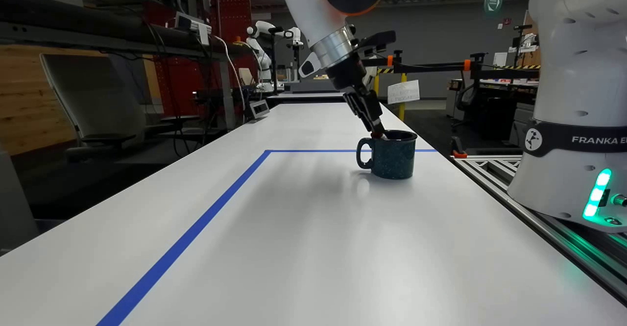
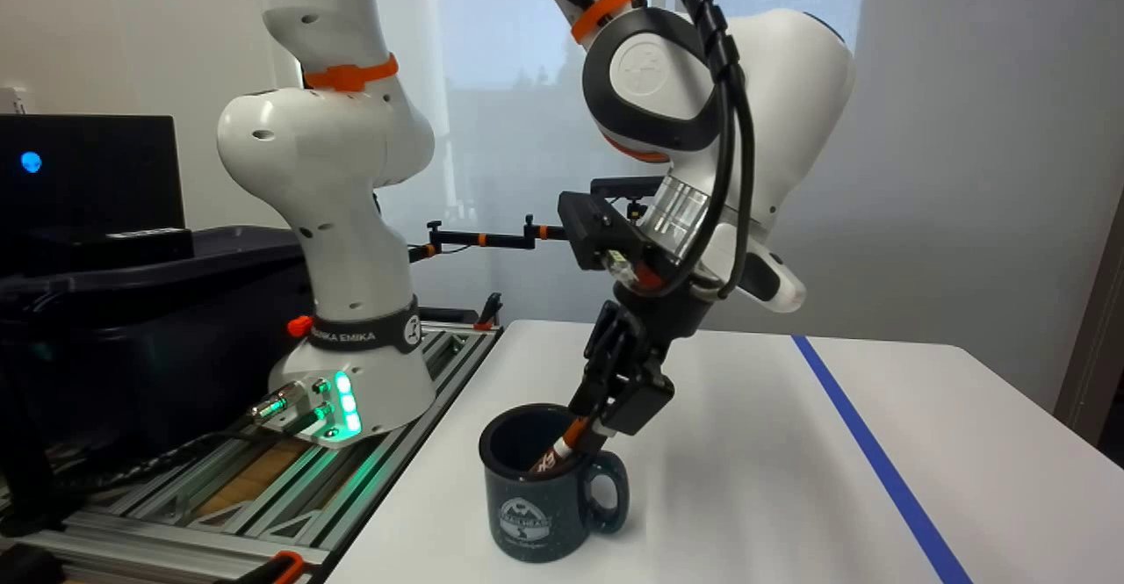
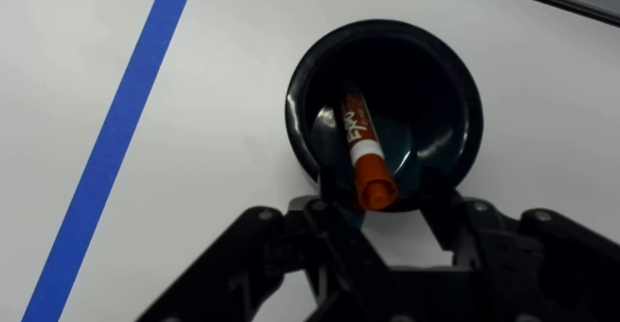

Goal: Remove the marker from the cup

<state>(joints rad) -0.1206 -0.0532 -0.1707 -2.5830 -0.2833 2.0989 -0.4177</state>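
The dark teal mug (image 1: 396, 158) stands upright on the white table, its loop handle at the side, and shows in both exterior views (image 2: 531, 522). In the wrist view I look down into the mug (image 3: 467, 118). The marker (image 3: 363, 133), dark red-brown with an orange cap end and a white band, leans inside it, cap end up at the rim. It also shows in an exterior view (image 2: 553, 456). My gripper (image 3: 381, 182) is open, with its fingertips at the rim on either side of the cap end and a gap on both sides. It tilts down at the mug in both exterior views (image 2: 599, 415).
Blue tape (image 1: 210, 218) marks lines on the white table (image 1: 313, 267). The metal rail (image 2: 404, 470) and robot base (image 2: 369, 391) stand beside the table edge near the mug. A black bin (image 2: 158, 329) stands behind the rail.
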